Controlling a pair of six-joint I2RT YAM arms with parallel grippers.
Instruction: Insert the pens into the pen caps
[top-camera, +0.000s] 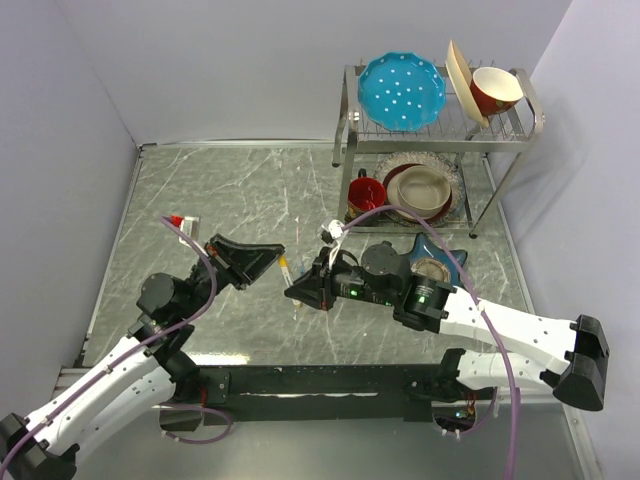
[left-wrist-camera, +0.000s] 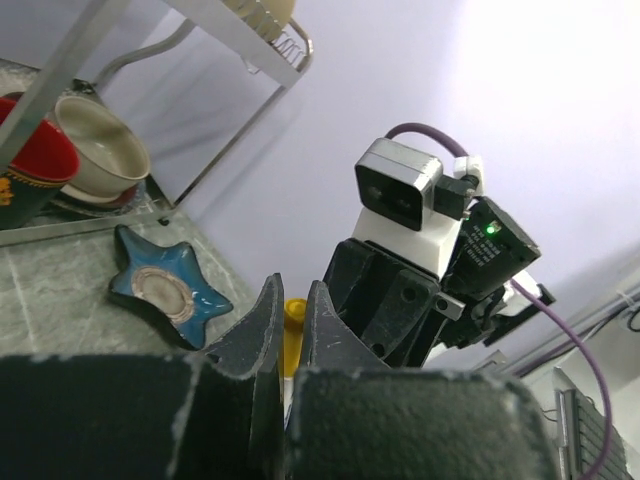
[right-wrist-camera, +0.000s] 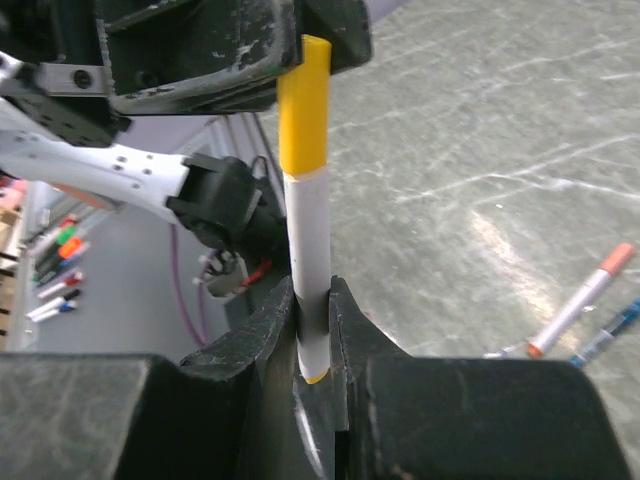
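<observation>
A white-barrelled pen (right-wrist-camera: 308, 255) with a yellow-orange cap (right-wrist-camera: 303, 110) on its upper end is held between both grippers above the table. My right gripper (right-wrist-camera: 313, 300) is shut on the barrel's lower end. My left gripper (left-wrist-camera: 290, 305) is shut on the yellow cap (left-wrist-camera: 292, 322). In the top view the pen (top-camera: 285, 269) spans the gap between the left gripper (top-camera: 268, 256) and the right gripper (top-camera: 300, 290). A white pen with a salmon-pink cap (right-wrist-camera: 578, 302) and a dark blue-teal pen (right-wrist-camera: 612, 327) lie on the table; both are mostly hidden in the top view.
A metal dish rack (top-camera: 350, 130) stands at the back right with a blue plate (top-camera: 402, 90), bowls (top-camera: 425, 192) and a red mug (top-camera: 365, 190). A blue star-shaped dish (top-camera: 440, 262) lies by the right arm and shows in the left wrist view (left-wrist-camera: 165, 285).
</observation>
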